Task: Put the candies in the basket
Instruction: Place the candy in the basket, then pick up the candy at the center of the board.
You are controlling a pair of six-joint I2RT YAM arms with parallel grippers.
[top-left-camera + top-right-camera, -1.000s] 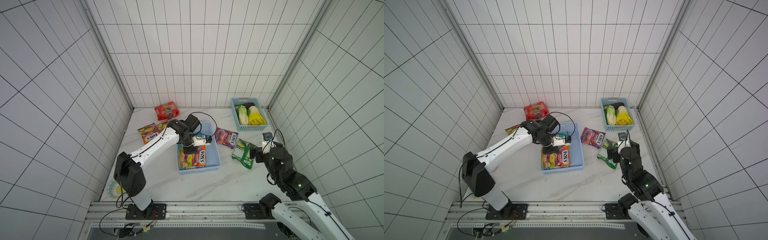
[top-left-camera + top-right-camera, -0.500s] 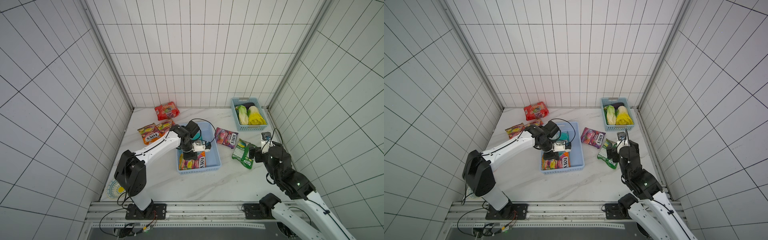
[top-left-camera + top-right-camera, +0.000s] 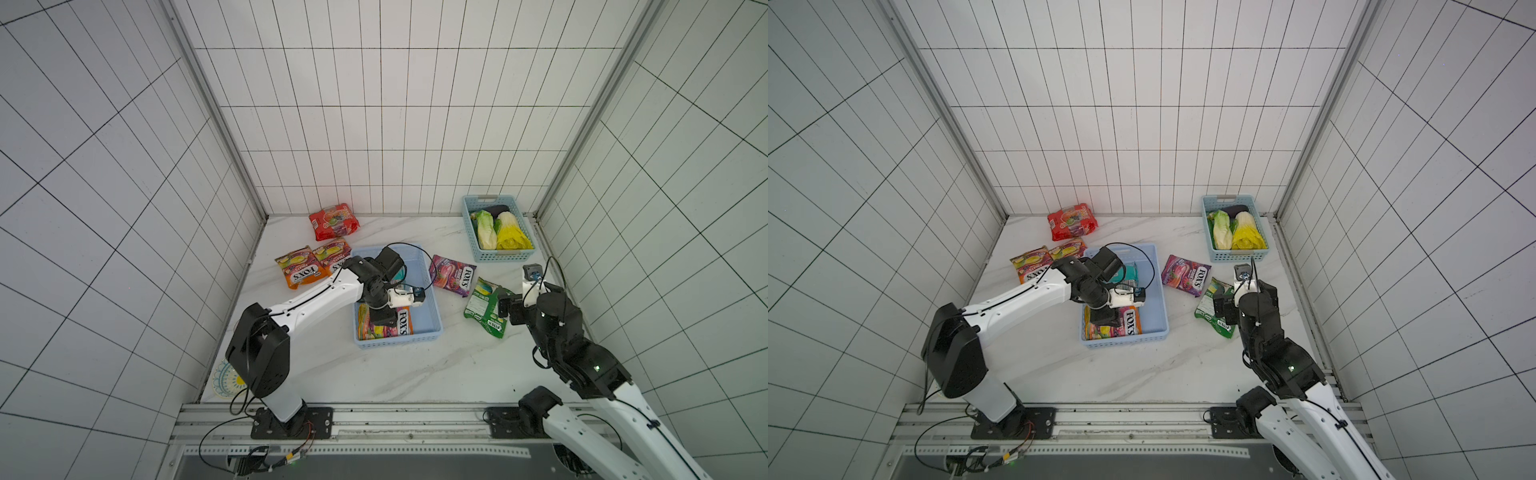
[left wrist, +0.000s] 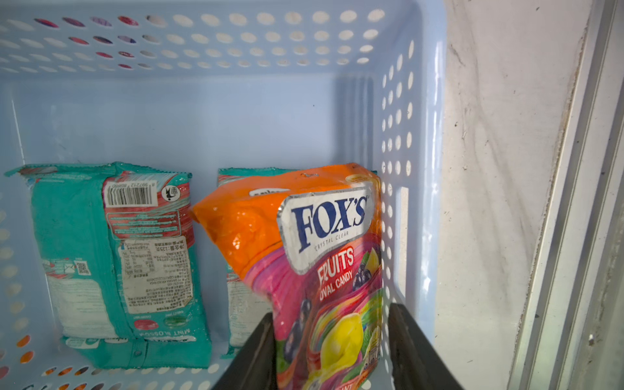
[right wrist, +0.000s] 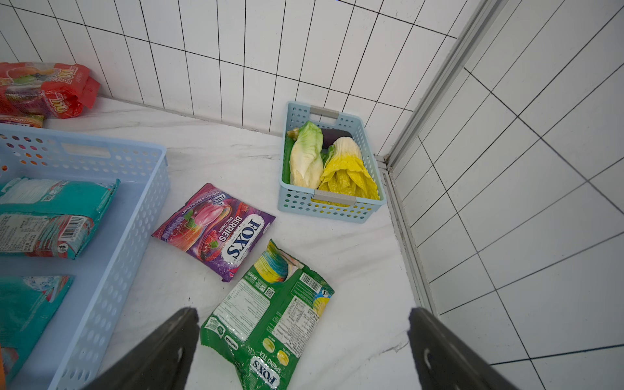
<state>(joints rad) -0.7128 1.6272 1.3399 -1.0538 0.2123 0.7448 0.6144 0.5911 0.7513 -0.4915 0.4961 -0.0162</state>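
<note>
The left tool [image 4: 331,312] has sunk lower into the basket [image 3: 430,309] at the centre of both top views. Its jaws are now parted around the orange bag [image 4: 263,229], which leans on the side wall, apparently released. Bare floor remains beside the teal bags [image 4: 111,250]. The right tool [image 5: 304,314] gapes empty above the green bag [image 5: 266,320].

With the tiled back wall [image 3: 374,124] at 12 o'clock, the pale blue perforated plastic basket [image 3: 399,337] has bare floor only along its 3 o'clock side. Teal candy bags [image 4: 111,253] lie toward 12 o'clock, an orange FOX'S bag [image 3: 388,328] fills the 7 o'clock corner, and the white left arm [image 3: 320,297] crosses the 9 o'clock rim. Outside, a purple FOX'S bag [image 3: 453,276] lies near at 2 o'clock. A green bag [image 3: 482,307] lies at 3 under the right gripper [image 5: 302,312], jaws spread wide. Two orange bags [image 3: 299,272] lie at 10. The white marble table [image 3: 374,374] lies open at 6 o'clock.
</note>
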